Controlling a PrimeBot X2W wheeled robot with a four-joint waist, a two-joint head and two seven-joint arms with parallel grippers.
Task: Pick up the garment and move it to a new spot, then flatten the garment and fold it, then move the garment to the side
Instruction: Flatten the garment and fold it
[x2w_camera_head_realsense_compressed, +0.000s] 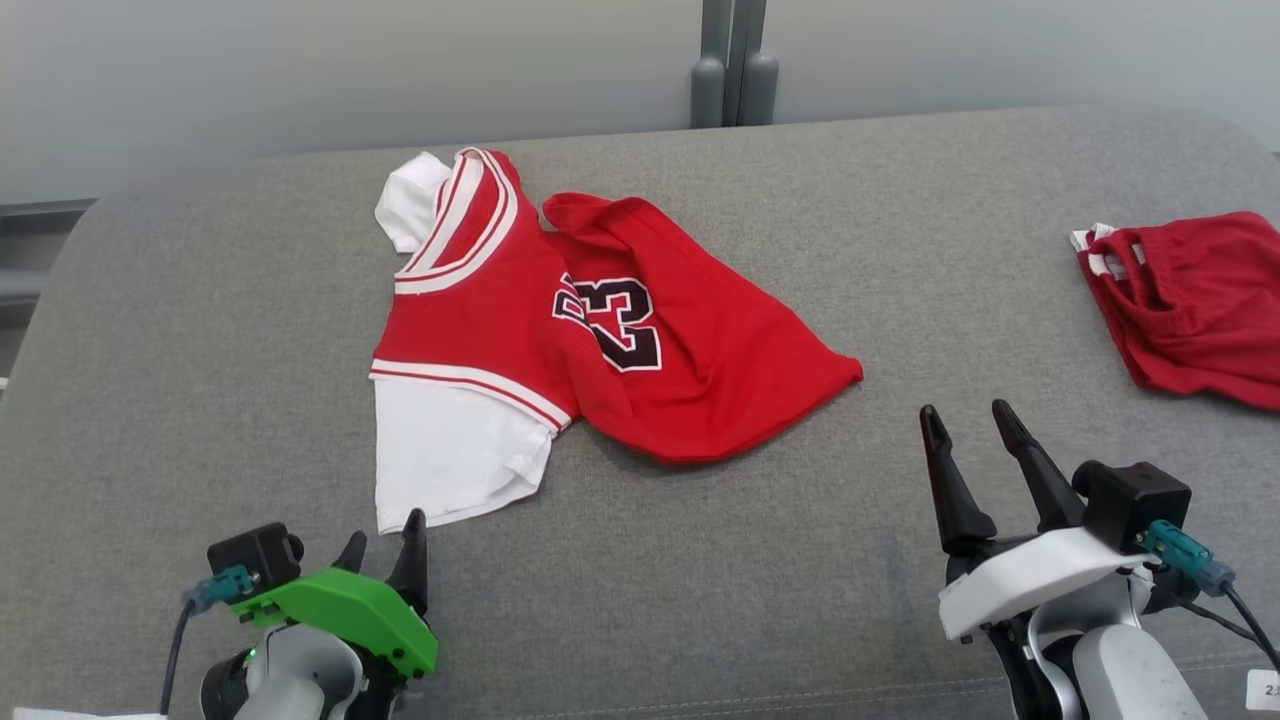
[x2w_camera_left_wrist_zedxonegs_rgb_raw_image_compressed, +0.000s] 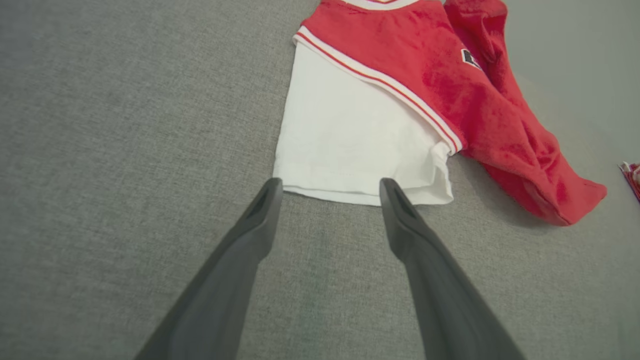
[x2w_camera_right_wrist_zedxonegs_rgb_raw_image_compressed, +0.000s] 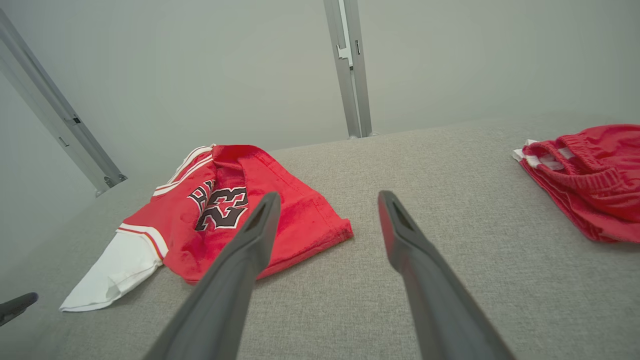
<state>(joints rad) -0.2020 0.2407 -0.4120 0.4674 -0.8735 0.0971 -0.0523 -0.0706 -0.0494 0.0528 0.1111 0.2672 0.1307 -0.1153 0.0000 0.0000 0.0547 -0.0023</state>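
The garment (x2w_camera_head_realsense_compressed: 560, 330) is a red jersey with white sleeves and a black "23", lying crumpled on the grey cushion (x2w_camera_head_realsense_compressed: 200, 330) at centre left. Its near white sleeve (x2w_camera_left_wrist_zedxonegs_rgb_raw_image_compressed: 350, 135) ends just beyond my left gripper (x2w_camera_head_realsense_compressed: 385, 545), which is open, fingertips at the sleeve's hem (x2w_camera_left_wrist_zedxonegs_rgb_raw_image_compressed: 330, 187) with nothing between them. My right gripper (x2w_camera_head_realsense_compressed: 965, 420) stands open to the right of the jersey's red bottom corner (x2w_camera_right_wrist_zedxonegs_rgb_raw_image_compressed: 330, 230), apart from it and empty (x2w_camera_right_wrist_zedxonegs_rgb_raw_image_compressed: 327, 200).
A second red garment (x2w_camera_head_realsense_compressed: 1190, 300), bunched with a white-trimmed waistband, lies at the cushion's far right (x2w_camera_right_wrist_zedxonegs_rgb_raw_image_compressed: 590, 175). Behind the cushion is a pale wall with a grey metal post (x2w_camera_head_realsense_compressed: 735, 60). Bare cushion stretches between the two garments.
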